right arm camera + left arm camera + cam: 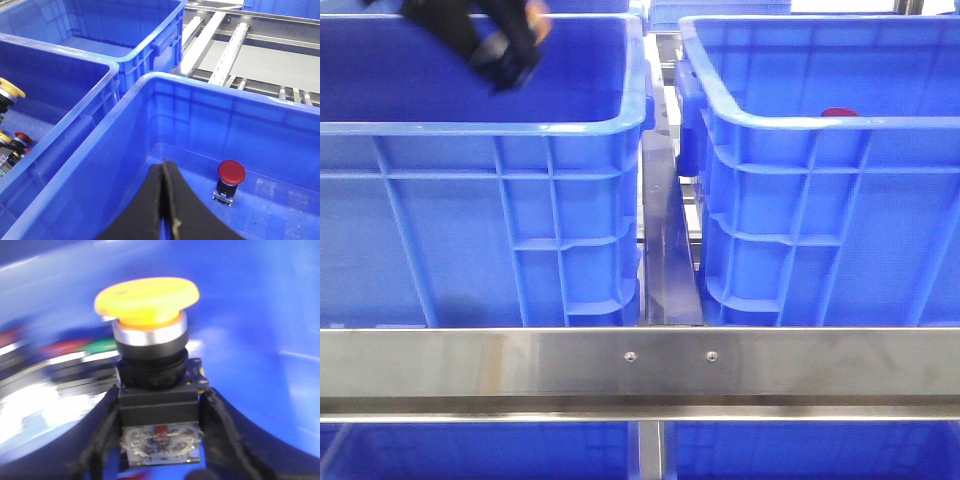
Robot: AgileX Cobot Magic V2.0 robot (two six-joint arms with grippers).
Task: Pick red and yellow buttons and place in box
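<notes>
My left gripper (pixel 505 45) is high over the left blue crate (pixel 470 127). In the left wrist view it (pixel 161 390) is shut on the black body of the yellow button (pixel 147 300), cap away from the wrist. The red button (pixel 231 172) stands upright on the floor of the right blue crate, the box (pixel 210 85). Its cap just shows over the box rim (pixel 800 122) in the front view (pixel 838 112). My right gripper (pixel 164 165) is shut and empty above the box, a short way from the red button.
The left crate (pixel 65 51) holds other buttons, a yellow-capped one (pixel 10 90) and a red one (pixel 22 137). A third blue crate (pixel 172 25) stands behind it. A roller conveyor (pixel 235 40) runs behind the box. A steel rail (pixel 640 365) crosses in front.
</notes>
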